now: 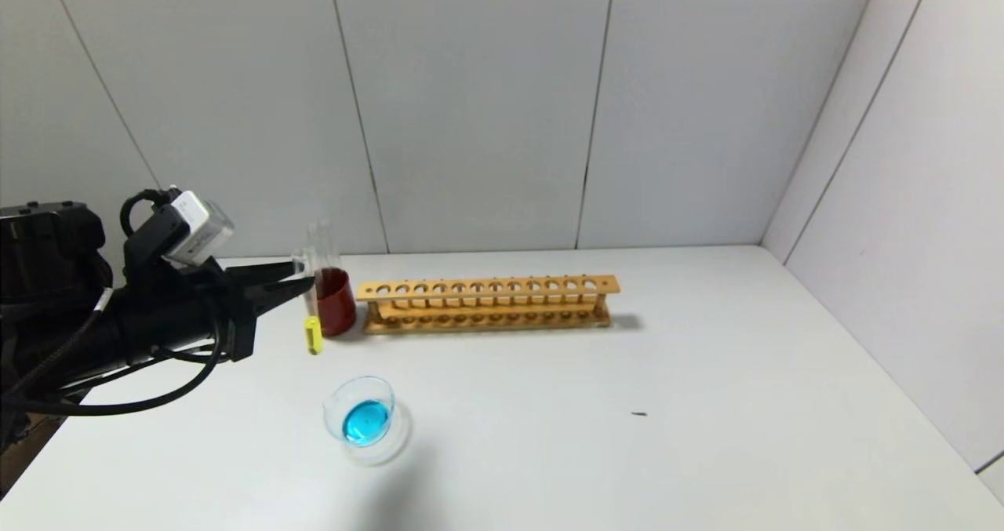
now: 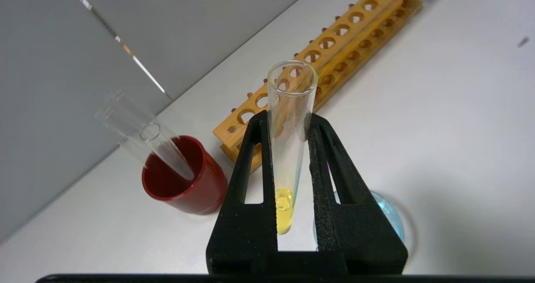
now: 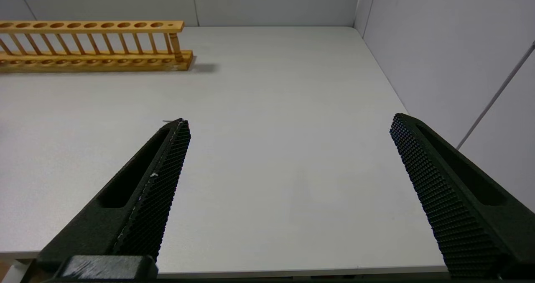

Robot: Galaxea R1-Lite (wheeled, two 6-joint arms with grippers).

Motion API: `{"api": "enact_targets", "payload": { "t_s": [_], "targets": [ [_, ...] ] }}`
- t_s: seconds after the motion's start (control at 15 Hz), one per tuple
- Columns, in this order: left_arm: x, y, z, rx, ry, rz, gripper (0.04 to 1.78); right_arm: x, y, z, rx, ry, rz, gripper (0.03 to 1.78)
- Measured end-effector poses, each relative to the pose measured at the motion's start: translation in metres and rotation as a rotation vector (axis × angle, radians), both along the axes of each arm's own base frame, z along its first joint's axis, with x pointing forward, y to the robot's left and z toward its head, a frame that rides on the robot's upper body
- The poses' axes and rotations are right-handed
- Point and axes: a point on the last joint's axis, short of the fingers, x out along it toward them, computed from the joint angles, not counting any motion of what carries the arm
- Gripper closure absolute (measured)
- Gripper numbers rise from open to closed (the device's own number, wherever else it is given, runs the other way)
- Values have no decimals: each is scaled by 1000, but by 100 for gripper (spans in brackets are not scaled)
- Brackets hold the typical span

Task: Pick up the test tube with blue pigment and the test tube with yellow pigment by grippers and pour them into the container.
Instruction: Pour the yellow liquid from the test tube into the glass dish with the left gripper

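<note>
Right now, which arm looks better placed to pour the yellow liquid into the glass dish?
The left. Its gripper already clamps the thin clear glass tube of yellow liquid upright near the low round glass dish holding blue liquid. The right gripper hangs open, away from both.

Count of items on the counter [image 1: 706,405]

Three test tubes are seen: one test tube with yellow pigment [image 2: 288,149] and two empty tubes [image 2: 146,138] leaning in a single red cup [image 2: 184,182]. One glass container [image 1: 362,417] with blue liquid, one wooden rack [image 1: 486,303] and two grippers are counted: the left gripper [image 2: 288,120] and the right gripper [image 3: 288,124].
</note>
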Motion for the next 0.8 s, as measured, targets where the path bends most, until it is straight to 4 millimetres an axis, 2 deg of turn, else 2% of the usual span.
{"api": "enact_targets", "payload": {
  "t_s": [0.47,0.8],
  "targets": [
    [0,15,-21,359,-183,-55,152,0,0,0,0,0,0,6],
    [-3,11,-32,542,-284,-133,152,0,0,0,0,0,0,6]
  ]
}}
